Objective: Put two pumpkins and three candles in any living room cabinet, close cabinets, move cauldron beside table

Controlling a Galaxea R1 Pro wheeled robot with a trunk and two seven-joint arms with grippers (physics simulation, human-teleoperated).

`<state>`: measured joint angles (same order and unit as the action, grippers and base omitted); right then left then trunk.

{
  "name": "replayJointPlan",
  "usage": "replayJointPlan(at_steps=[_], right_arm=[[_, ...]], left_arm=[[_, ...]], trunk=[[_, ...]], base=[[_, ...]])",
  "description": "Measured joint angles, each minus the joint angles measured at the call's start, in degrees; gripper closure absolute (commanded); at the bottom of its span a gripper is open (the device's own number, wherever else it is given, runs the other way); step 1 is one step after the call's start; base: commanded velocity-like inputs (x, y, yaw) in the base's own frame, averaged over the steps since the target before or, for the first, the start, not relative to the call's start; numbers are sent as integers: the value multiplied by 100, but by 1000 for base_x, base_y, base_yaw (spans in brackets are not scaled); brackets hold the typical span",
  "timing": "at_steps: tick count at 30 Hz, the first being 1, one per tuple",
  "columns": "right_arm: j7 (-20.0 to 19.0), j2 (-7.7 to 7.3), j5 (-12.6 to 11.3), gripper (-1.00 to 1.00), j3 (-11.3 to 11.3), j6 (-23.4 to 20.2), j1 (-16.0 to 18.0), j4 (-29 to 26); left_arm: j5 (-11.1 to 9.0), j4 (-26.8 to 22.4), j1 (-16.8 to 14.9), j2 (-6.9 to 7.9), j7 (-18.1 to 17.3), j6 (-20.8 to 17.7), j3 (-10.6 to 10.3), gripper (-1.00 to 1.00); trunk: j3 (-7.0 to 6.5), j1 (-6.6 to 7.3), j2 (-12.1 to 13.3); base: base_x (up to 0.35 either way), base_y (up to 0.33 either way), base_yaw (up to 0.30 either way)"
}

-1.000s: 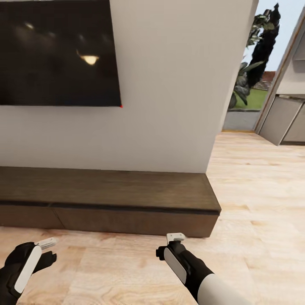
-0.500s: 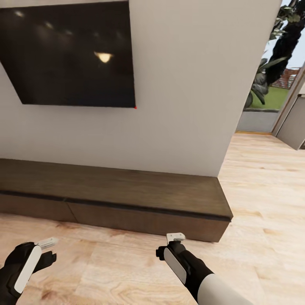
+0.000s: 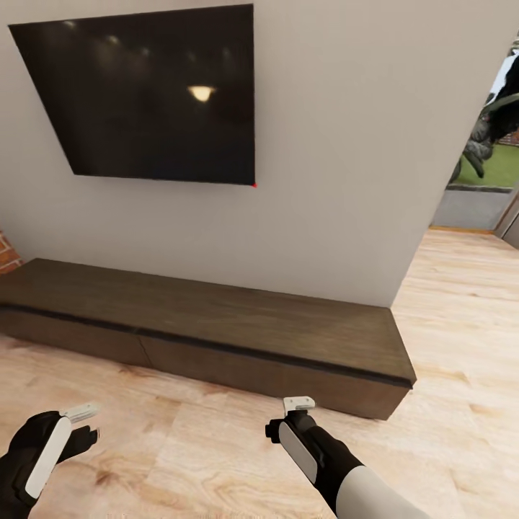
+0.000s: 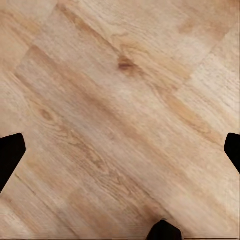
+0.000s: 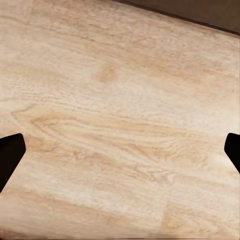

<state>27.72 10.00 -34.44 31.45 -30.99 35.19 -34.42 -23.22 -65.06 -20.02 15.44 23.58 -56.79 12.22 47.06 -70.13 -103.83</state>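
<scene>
The cabinet (image 3: 216,317), long, low and dark brown, runs along the wall ahead of me, its drawer fronts flush and its top bare. Low over the wood floor, my left gripper (image 3: 81,424) hangs open and holds nothing. My right gripper (image 3: 297,408) hovers a short way in front of the cabinet's right half, open too. In the left wrist view, dark fingertips (image 4: 10,155) stand wide apart over bare planks. The right wrist view has fingertips (image 5: 10,152) likewise spread, with the cabinet's base (image 5: 200,10) at the frame's edge. Pumpkins, candles, cauldron and coffee table are out of view.
A large black TV (image 3: 158,101) hangs on the pale wall above the cabinet. To the right, past the wall's end, the floor (image 3: 461,303) continues toward an opening with plants (image 3: 494,137). A bit of brick (image 3: 7,258) shows at the left edge.
The whole picture has slid to the right, so the camera has turned left. More of the cabinet's left end and the brick now show. Both arms keep their pose.
</scene>
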Motion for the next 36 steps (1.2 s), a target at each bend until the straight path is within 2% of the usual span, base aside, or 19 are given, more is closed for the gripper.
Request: replayJointPlan(at_steps=[5, 24, 36], right_arm=[[0, 0, 1, -100, 6, -2, 0, 0], [0, 0, 9, -100, 14, -18, 0, 8], [0, 0, 9, -100, 16, -15, 0, 9]], left_arm=[[0, -1, 0, -7, 0, 0, -1, -100], [0, -1, 0, -7, 0, 26, 7, -100], [-2, -1, 0, 1, 7, 27, 41, -100]], trunk=[[-52, 110, 201], [-250, 529, 962], [-160, 530, 964]], base=[[-218, 0, 182], [-4, 0, 182], [0, 0, 181]])
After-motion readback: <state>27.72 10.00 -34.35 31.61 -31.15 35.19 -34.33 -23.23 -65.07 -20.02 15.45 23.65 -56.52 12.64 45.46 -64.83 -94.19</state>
